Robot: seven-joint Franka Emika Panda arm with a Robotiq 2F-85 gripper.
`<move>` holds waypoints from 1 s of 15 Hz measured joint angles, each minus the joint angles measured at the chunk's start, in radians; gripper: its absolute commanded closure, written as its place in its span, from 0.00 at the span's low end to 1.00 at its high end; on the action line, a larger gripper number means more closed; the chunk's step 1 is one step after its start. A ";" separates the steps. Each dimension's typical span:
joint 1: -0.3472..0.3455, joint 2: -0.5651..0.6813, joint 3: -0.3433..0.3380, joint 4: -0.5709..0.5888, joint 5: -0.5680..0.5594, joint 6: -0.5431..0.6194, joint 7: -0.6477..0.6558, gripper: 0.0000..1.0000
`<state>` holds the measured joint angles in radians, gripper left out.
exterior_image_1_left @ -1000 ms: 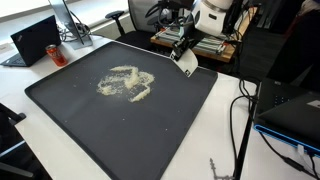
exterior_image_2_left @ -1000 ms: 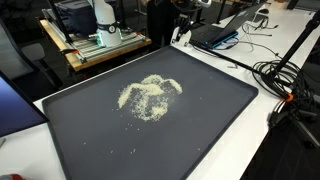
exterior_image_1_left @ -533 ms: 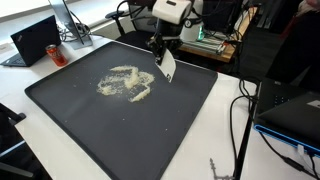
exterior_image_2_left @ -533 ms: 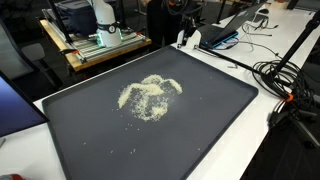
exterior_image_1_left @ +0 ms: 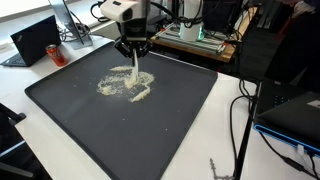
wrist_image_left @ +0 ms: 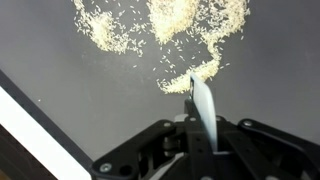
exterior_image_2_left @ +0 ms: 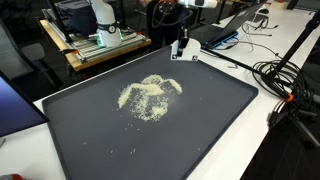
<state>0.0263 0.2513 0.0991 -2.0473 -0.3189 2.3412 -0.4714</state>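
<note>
Upper left of an exterior view: laptop [exterior_image_1_left: 35,40] on the white counter [exterior_image_1_left: 15,75], clear of the tray's left rim.

Centre: black tray [exterior_image_1_left: 180,110] with a low raised rim. Loose grains [exterior_image_1_left: 125,83] lie in a patch near its middle.

The hand [exterior_image_1_left: 133,50] hangs over the patch, jaws clamped tight on the top end of a thin white scraper [exterior_image_1_left: 135,68], blade down. In the wrist view the scraper [wrist_image_left: 203,100] shows edge-on, tip at a grain streak; contact with the tray cannot be told.

Judgement: the scraper is light and thin, likely slightly flexible, and best held at its upper end, as here. The grains are light and scatter easily.

Right: bare tray to the right rim, so wide room there. Cables [exterior_image_1_left: 240,115] lie beyond it on the counter.
</note>
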 measured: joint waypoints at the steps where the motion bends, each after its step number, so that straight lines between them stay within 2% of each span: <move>1: -0.011 0.009 -0.009 0.010 0.005 -0.006 -0.004 0.99; 7: -0.069 0.041 -0.059 0.052 0.027 -0.020 -0.006 0.99; 12: -0.101 0.060 -0.093 0.089 0.028 -0.132 -0.011 0.99; 15: -0.113 0.064 -0.108 0.104 0.035 -0.161 -0.010 0.99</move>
<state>-0.0868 0.3154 -0.0085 -1.9429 -0.2841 2.1800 -0.4811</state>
